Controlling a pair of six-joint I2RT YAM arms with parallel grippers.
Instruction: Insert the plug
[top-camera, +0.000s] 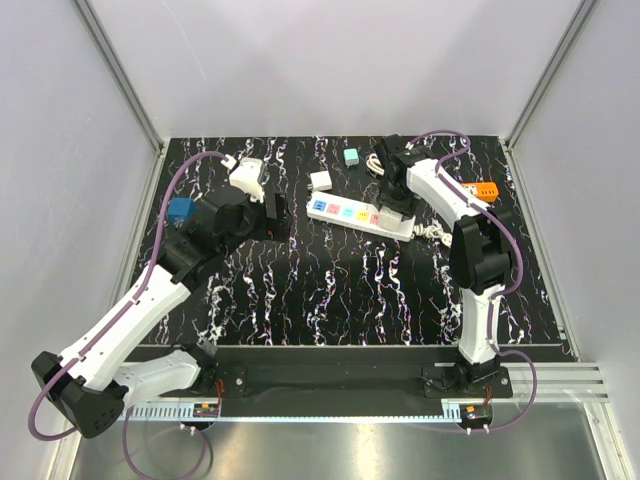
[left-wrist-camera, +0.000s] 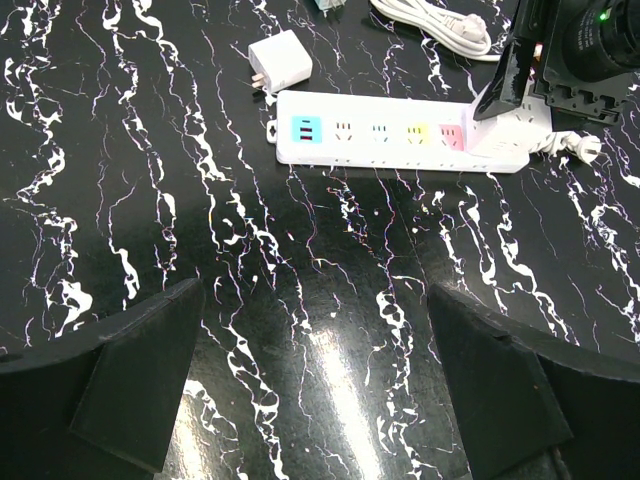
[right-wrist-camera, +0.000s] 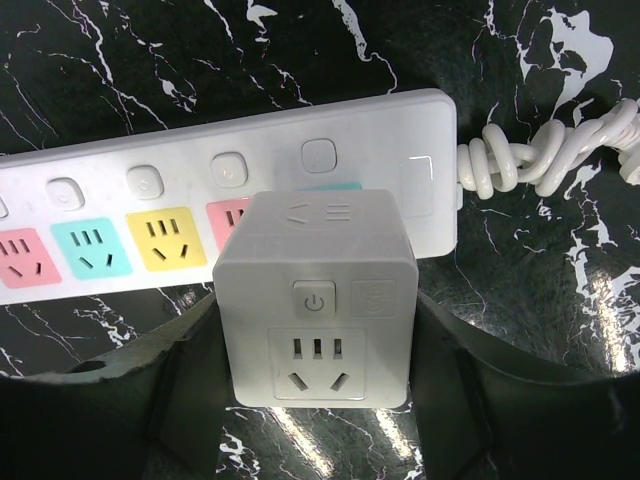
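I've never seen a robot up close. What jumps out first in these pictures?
The right pincer grips a white cube adapter over the cord end of a white power strip with coloured sockets. The left pincer hangs wide open above the black marbled table, holding nothing.

White plug (right-wrist-camera: 315, 300); pastel-socketed strip (right-wrist-camera: 260, 130); black, white-veined table (right-wrist-camera: 120, 50); orange box (top-camera: 482, 188), perhaps.

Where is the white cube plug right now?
Right wrist view: the white cube plug is gripped between the right fingers, over the right, cord end of the power strip.
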